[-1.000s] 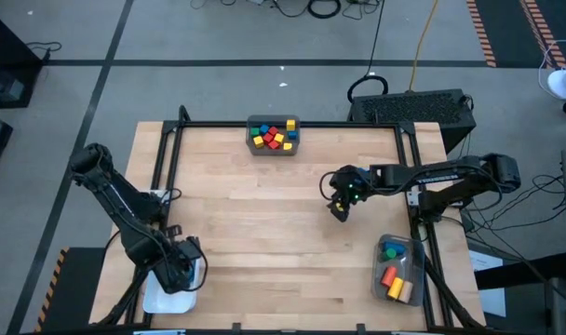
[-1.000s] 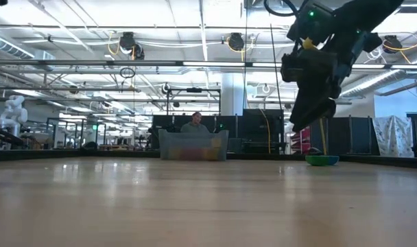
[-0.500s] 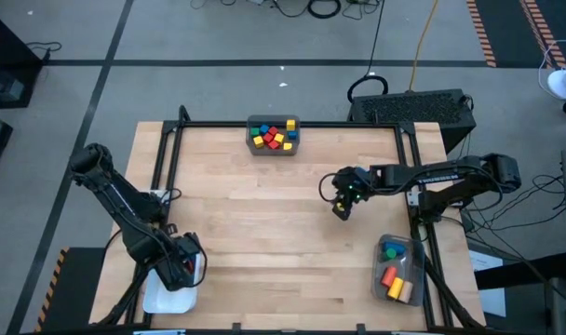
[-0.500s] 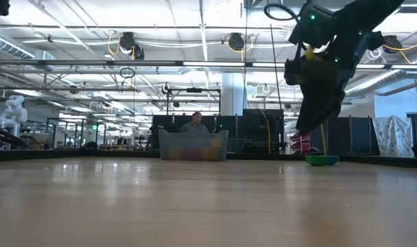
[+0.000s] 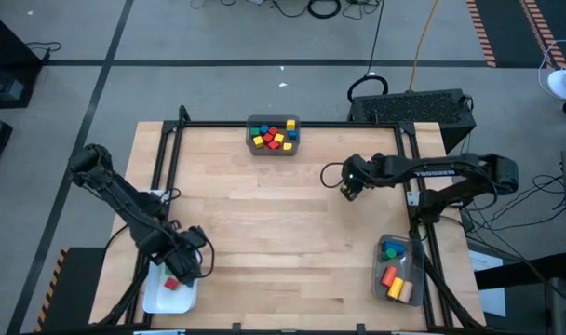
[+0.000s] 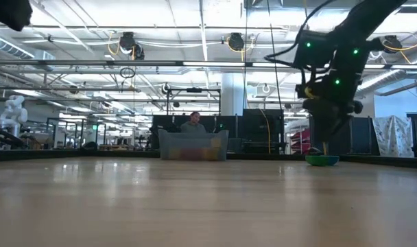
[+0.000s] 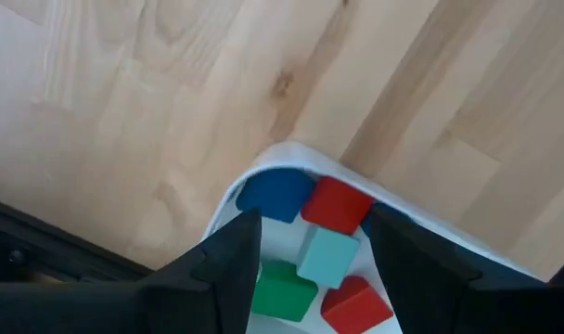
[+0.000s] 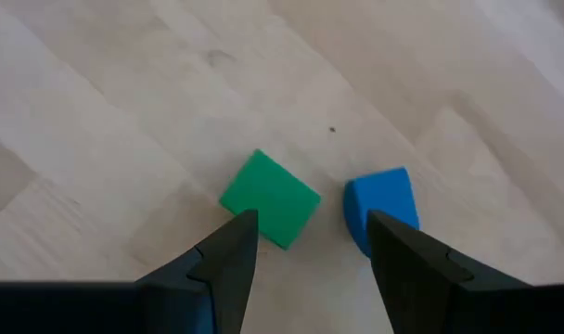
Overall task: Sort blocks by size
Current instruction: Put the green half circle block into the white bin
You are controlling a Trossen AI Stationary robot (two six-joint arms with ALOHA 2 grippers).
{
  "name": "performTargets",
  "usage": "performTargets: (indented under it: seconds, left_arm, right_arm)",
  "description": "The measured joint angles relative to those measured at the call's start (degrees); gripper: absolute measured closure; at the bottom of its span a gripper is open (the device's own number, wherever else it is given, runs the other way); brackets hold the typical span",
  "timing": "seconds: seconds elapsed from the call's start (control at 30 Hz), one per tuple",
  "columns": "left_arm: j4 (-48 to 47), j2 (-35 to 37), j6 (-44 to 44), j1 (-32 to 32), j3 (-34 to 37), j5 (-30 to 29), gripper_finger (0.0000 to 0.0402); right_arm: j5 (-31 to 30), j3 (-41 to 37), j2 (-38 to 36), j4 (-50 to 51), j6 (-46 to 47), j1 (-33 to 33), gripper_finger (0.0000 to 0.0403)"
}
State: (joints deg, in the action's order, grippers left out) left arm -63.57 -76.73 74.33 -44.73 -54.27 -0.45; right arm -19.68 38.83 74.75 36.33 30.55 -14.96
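In the left wrist view my left gripper (image 7: 312, 271) is open above the white bin (image 7: 263, 160) at the table's near left. In the bin lie a blue block (image 7: 275, 193), two red blocks (image 7: 338, 204), a cyan block (image 7: 326, 257) and a green block (image 7: 282, 288). My right gripper (image 8: 310, 250) is open and points down over a green block (image 8: 270, 199) and a blue block (image 8: 379, 209), which lie side by side on the bare table right of centre. From above, the right gripper (image 5: 349, 184) hides both of these blocks.
A grey bin (image 5: 274, 135) with red, yellow and blue blocks stands at the middle of the far edge. A clear bin (image 5: 397, 270) at the near right holds blue, green, red and orange pieces. Black rails (image 5: 171, 149) frame the table. A person sits far behind it.
My right gripper has moved toward the far edge and tipped from a slant to point more steeply down. My left gripper has shifted slightly off the white bin, and a red block now shows in the bin in the high view.
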Motion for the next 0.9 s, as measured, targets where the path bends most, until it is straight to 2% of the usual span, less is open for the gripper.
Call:
performTargets:
  seconds: [0.13,0.27,0.43,0.53,0.73,0.9]
  left_arm:
    - [0.04,0.03,-1.54,1.54,-1.35,0.49,0.0199]
    - [0.04,0.07,-4.78,2.99,-3.29,0.79,0.0198]
    - [0.12,0.07,-9.44,5.18,-5.54,0.35,0.0198]
    - [0.24,0.07,-10.71,6.68,-6.02,-0.76,0.0198]
    - [0.24,0.07,-12.18,9.02,-6.02,-1.39,0.0198]
    - [0.55,0.07,-13.07,9.62,-6.02,-4.70,0.0198]
  right_arm:
    - [0.80,0.00,2.00,-1.50,-7.41,-0.60,0.0206]
    - [0.83,0.00,3.16,-3.92,-16.33,-0.60,0.0177]
    - [5.93,0.00,4.86,-4.73,-25.41,-1.30,0.0133]
    - [6.10,0.00,6.48,-4.94,-28.76,-2.15,0.0121]
    - [6.37,0.13,10.63,-5.92,-33.09,-4.17,0.0129]
    - [8.27,0.22,11.81,-6.19,-32.95,-4.51,0.0161]
